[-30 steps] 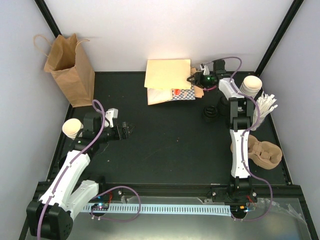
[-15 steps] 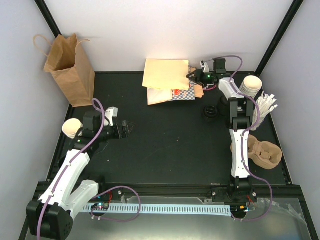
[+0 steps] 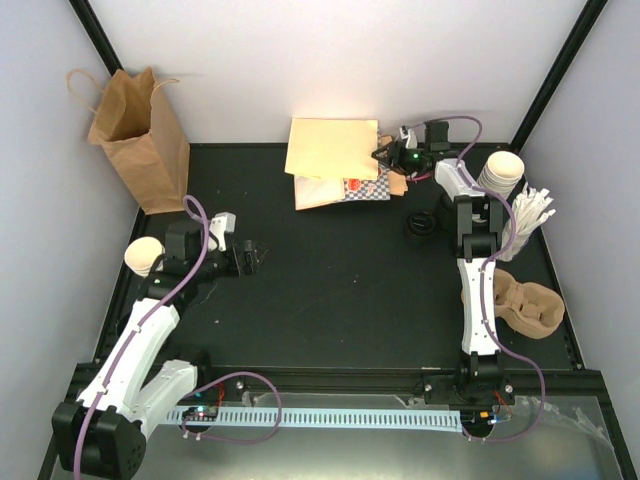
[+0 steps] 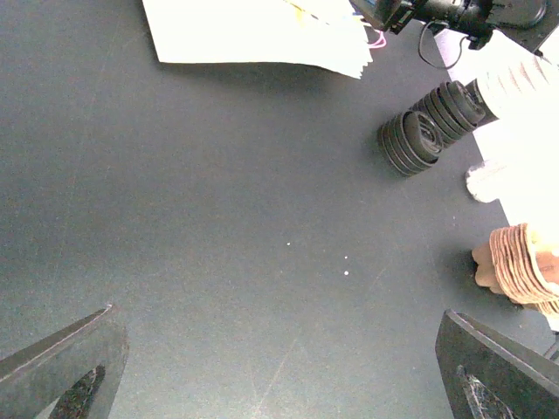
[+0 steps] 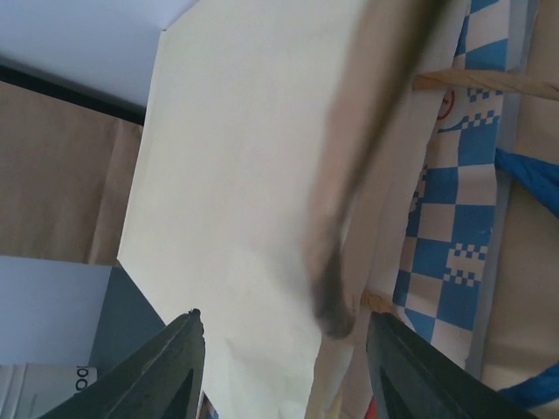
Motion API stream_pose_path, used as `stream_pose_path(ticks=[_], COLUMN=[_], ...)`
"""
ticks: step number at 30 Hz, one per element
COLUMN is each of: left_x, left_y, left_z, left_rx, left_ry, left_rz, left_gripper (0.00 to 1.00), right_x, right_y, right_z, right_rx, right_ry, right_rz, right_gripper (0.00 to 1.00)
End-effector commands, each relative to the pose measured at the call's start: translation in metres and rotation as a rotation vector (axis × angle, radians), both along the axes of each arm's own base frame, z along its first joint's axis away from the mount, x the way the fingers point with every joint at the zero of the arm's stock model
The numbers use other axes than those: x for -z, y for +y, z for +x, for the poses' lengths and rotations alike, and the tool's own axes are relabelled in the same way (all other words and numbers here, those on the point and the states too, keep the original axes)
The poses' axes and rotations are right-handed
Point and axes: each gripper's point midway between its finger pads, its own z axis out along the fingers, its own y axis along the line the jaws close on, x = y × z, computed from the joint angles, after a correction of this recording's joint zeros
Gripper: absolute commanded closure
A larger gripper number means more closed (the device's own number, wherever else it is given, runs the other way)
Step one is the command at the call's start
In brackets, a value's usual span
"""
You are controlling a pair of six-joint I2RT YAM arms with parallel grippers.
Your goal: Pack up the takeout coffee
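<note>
black tabletop [image 3: 330, 300] is filling the top view, with pale walls closing round it. the takeout coffee cups [image 3: 500, 172] are sitting stacked at the far right, untouched, just beside a bundle of white sticks [image 3: 532, 212]. what is looking like a lone pale cup [image 3: 145, 256] is resting by the left arm. the right gripper [image 3: 386, 158] is reaching at the right edge of the flat cream bags [image 3: 330, 148]. the left gripper [image 3: 255, 258] is hovering over bare table, well apart from everything.

from the left wrist, the left gripper [image 4: 278, 311] is gaping wide with nothing between its fingers, and black lids [image 4: 428, 131] are lying far ahead.

from the right wrist, the right gripper [image 5: 285, 314] is standing partly spread over the top cream bag [image 5: 236, 175]. a blurred edge is passing between the fingers, and neither is pinching it.

i am judging that a bag is being fetched first and packing is not yet begun. the next move is calling for closing on one bag's edge alone, then peeling it off the pile.
</note>
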Motion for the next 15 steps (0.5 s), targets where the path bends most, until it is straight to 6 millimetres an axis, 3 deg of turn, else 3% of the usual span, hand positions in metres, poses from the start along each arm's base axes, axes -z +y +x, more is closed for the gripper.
stream_pose_path(ticks=[1,8,15], left_x=[-0.015,-0.009,-0.008], left_y=[-0.001,0.001,0.002], left_z=[0.003,0.002,0.002], left_rx=[0.005,0.000,0.000], left_ry=[-0.037,-0.025,-0.027], left_rz=[0.003,0.012,0.022], left_gripper=[0.01,0.01,0.01], right_x=[-0.007,-0.016,-0.006], right_y=[0.009,0.023,0.028], right_z=[0.006,0.006,0.010], right_rx=[-0.029,-0.066,-0.068], right_ry=[-0.040,-0.064,-0.040], right_rz=[0.042,0.105,0.141], right_gripper=[0.48,0.52,0.53])
